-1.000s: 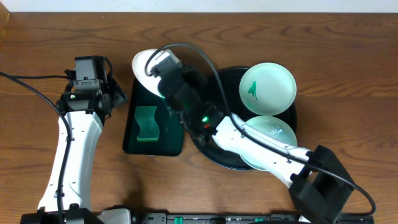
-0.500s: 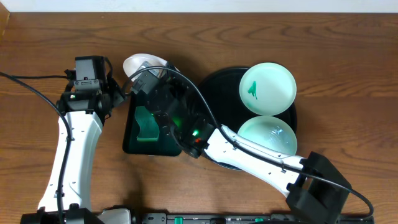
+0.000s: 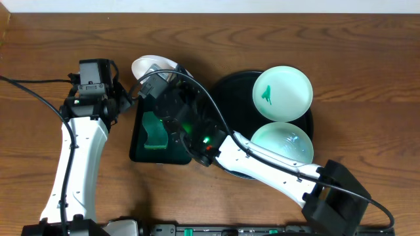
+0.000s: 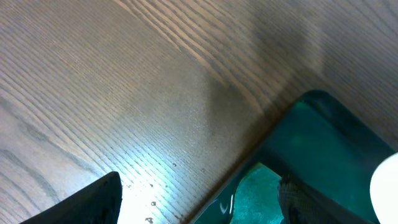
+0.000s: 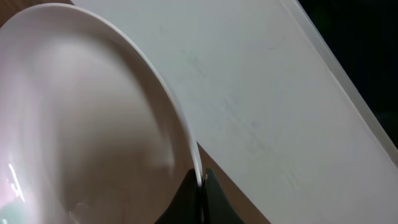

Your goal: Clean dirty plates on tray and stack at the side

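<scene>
Two pale mint plates lie on the round black tray (image 3: 226,88): one with a green smear (image 3: 283,92) at the back, another (image 3: 282,143) nearer the front. A third white plate (image 3: 151,67) is held on edge above the table behind the green tray, and my right gripper (image 3: 155,80) is shut on its rim. In the right wrist view the plate (image 5: 87,124) fills the left side, its rim pinched in my right gripper (image 5: 200,183). My left gripper (image 3: 125,98) stands open at the green tray's left edge, holding nothing (image 4: 199,190).
A rectangular dark green tray (image 3: 139,141) holds a green sponge (image 3: 154,130), partly under my right arm. The left wrist view shows the sponge (image 4: 255,193) and that tray's corner (image 4: 323,118) on bare wood. Black cables loop over the arms.
My right arm moved only slightly left and up with the white plate, which was already at the green tray's back edge; it has held still over the last half second. The left arm has not moved.
</scene>
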Action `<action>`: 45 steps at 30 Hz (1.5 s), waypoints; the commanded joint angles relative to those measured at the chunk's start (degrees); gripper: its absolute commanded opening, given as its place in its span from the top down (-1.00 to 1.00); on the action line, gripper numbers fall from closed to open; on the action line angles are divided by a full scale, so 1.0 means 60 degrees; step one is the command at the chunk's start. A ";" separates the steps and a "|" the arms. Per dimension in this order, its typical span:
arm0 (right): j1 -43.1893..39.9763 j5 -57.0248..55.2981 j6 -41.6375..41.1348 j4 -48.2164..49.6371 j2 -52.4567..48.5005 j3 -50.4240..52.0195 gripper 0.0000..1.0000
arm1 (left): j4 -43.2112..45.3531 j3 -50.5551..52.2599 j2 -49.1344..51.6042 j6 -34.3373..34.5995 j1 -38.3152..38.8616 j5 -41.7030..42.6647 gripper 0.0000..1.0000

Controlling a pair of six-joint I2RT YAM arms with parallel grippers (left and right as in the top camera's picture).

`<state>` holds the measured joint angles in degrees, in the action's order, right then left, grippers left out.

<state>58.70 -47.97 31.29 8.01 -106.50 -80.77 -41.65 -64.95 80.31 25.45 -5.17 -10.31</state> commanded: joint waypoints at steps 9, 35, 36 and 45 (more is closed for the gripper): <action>0.0055 -0.0255 -0.0164 0.0175 -0.0022 -0.0211 0.98 | -0.0022 -0.0124 0.0036 -0.0055 -0.0040 -0.0117 -0.61; 0.0109 -0.0372 -0.1129 0.0189 -0.0022 -0.0211 0.98 | -0.0022 -0.0124 0.0036 -0.0055 -0.0040 -0.0117 -0.61; 0.0106 -0.0448 -0.1137 0.0164 -0.0022 -0.0211 0.98 | -0.0022 -0.0124 0.0036 -0.0055 -0.0040 -0.0117 -0.61; -0.0004 -0.0335 -0.4936 -0.1443 -0.0022 -0.0211 0.98 | -0.0022 -0.0124 0.0036 -0.0055 -0.0040 -0.0117 -0.61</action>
<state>58.85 -49.71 15.75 2.17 -106.50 -80.90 -41.63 -64.95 80.31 25.45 -5.17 -10.33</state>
